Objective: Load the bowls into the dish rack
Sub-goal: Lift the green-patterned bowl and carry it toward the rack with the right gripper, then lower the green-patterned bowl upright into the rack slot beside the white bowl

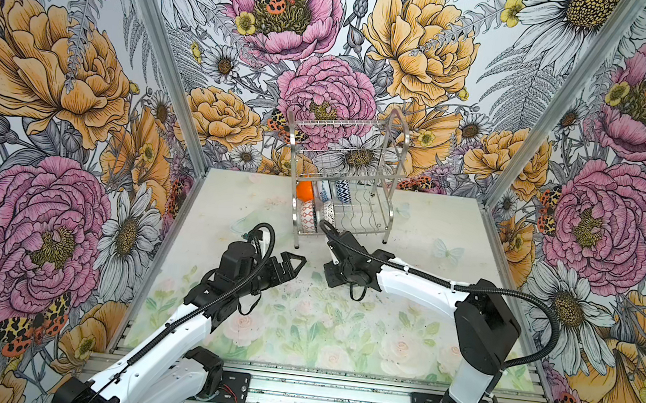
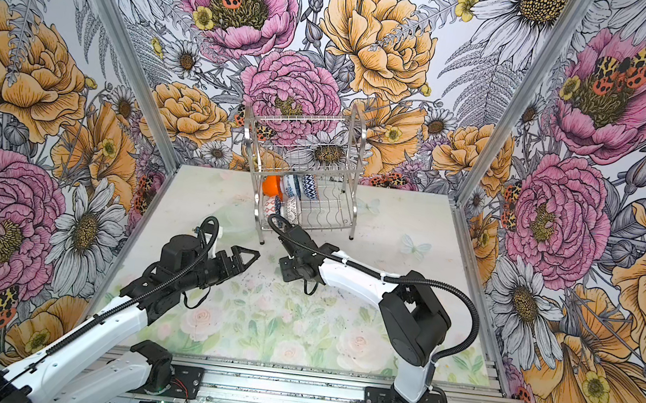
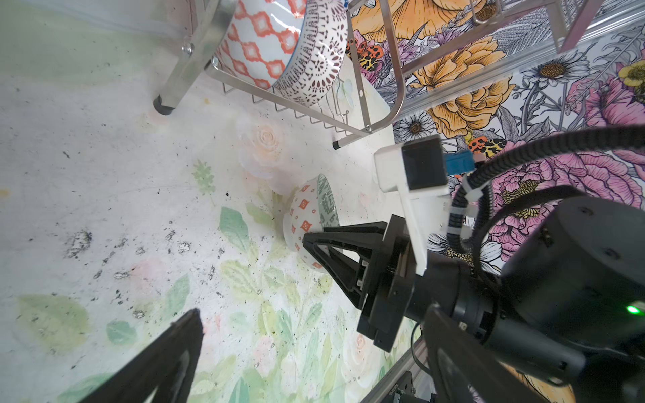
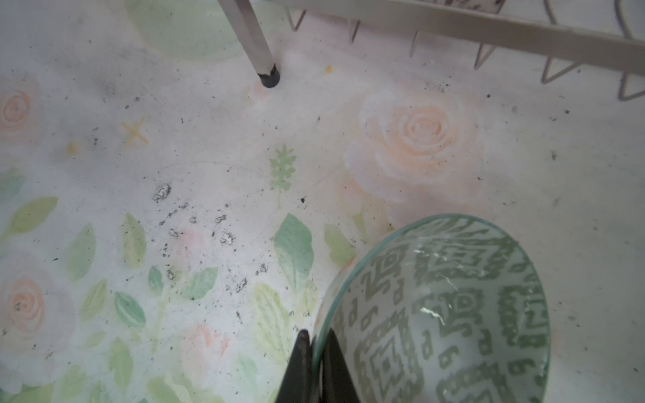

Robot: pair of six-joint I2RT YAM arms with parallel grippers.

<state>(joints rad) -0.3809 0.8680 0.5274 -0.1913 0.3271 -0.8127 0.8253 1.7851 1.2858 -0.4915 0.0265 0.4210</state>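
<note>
The right fingers [image 4: 301, 359] clamp the bowl [image 4: 453, 314] by its rim, seemingly on the table [image 1: 430, 266] mid-frame, with the dish rack [image 1: 388, 223] just above; the left fingers [image 3: 164, 363] stand apart.

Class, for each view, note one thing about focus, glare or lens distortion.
In both top views, the wide lens splays the aluminium corner posts; in the left wrist view, that arm's black fingers blur; in the right wrist view, white glare streaks the green-patterned ceramic bowl and the silver wire dish rack looks soft.
</note>
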